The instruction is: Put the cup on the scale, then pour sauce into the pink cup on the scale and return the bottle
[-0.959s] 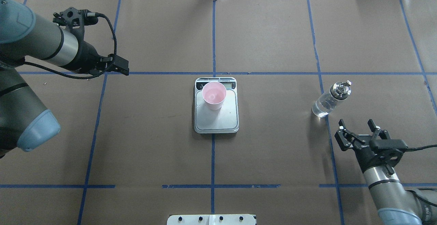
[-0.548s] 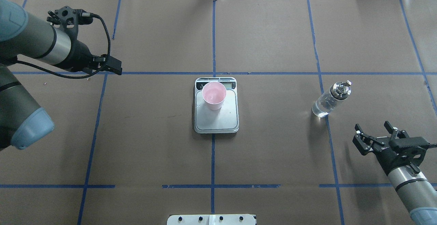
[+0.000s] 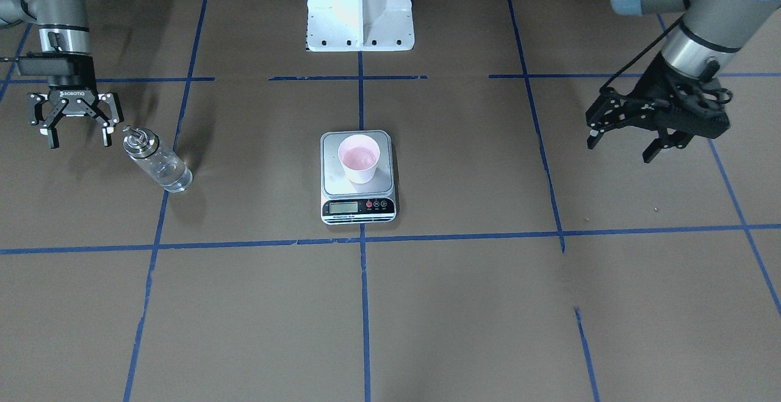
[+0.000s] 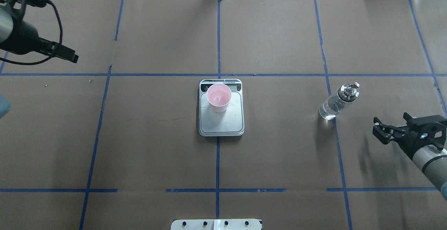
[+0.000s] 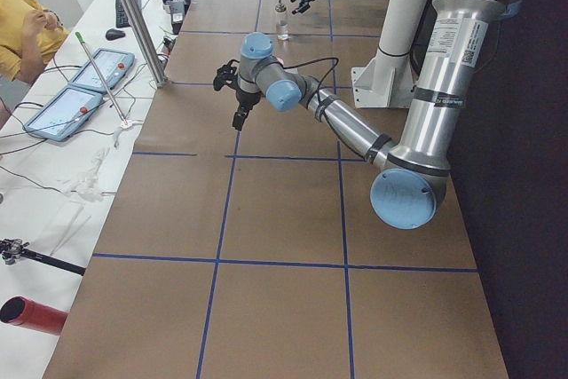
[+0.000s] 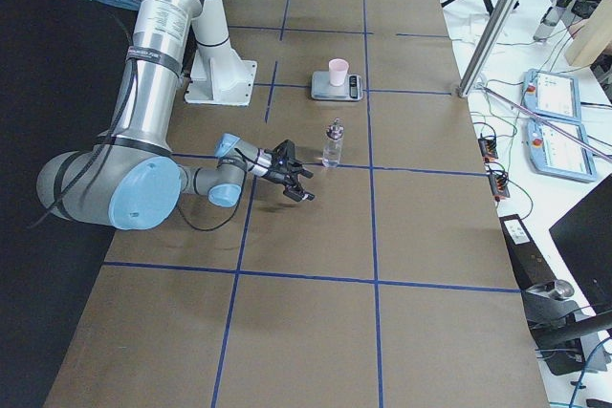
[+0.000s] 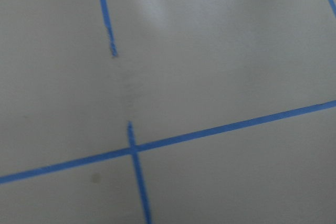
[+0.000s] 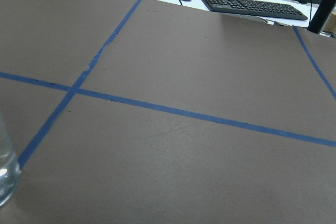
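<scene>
My right end effector (image 3: 79, 139) hangs spread beside the upright bottle (image 3: 157, 163), my left end effector (image 3: 619, 147) spread too; the cup (image 3: 359, 159) stands on the scale (image 3: 332, 173)

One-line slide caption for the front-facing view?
Pink cup on the scale, bottle standing beside open right pincer; left pincer open, empty.

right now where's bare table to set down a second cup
Bare paper lies between the scale and the bottle, and a wider patch between the scale and the left tool. The whole strip on the operators' side of the scale is open too. Crowded only beside the bottle, where the right tool hangs close.
</scene>
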`<state>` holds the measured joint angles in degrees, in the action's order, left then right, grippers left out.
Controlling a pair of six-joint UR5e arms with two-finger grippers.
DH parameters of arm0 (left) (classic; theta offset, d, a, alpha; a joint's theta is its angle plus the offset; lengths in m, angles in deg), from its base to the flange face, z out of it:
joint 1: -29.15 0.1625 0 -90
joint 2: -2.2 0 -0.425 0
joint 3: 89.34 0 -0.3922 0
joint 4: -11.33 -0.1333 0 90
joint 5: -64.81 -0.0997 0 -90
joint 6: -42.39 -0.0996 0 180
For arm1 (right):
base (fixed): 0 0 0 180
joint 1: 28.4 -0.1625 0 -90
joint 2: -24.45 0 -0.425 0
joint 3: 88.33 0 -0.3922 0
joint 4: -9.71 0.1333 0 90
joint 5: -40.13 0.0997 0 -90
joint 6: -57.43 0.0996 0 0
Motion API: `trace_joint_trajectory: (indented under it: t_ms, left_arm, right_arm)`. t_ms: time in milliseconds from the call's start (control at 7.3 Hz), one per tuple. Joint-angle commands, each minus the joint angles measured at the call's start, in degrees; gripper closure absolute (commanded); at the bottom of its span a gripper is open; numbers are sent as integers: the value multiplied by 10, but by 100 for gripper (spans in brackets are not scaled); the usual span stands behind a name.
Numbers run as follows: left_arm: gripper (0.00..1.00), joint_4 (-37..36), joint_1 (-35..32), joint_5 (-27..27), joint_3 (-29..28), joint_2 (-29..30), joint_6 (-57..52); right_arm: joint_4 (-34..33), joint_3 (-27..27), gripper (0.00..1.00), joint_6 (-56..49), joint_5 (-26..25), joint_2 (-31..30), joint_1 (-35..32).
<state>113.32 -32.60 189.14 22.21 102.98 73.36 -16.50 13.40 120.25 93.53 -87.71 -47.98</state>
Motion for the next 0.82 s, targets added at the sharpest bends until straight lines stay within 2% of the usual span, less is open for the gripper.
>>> trace_joint_trajectory:
  t_ms: [0,137,274,411,548,685]
  left_arm:
    - [0,-3,-88,46,-5,-26,-95]
    - [0,-1,-103,47,-6,-43,-95]
    - [0,0,-112,48,-38,-54,-98]
    - [0,4,-115,47,-61,-65,-114]
    - [0,0,-170,50,-66,-89,-166]
    - [0,-6,-196,101,-70,-121,-248]
  right_arm:
    - [7,0,0,-89,220,14,-168]
    - [2,-2,0,-146,341,24,-264]
    - [-36,-14,0,-212,479,48,-378]
    - [-99,-33,0,-290,581,86,-480]
    - [-189,-56,0,-386,654,133,-551]
    - [-276,-59,0,-460,693,160,-600]
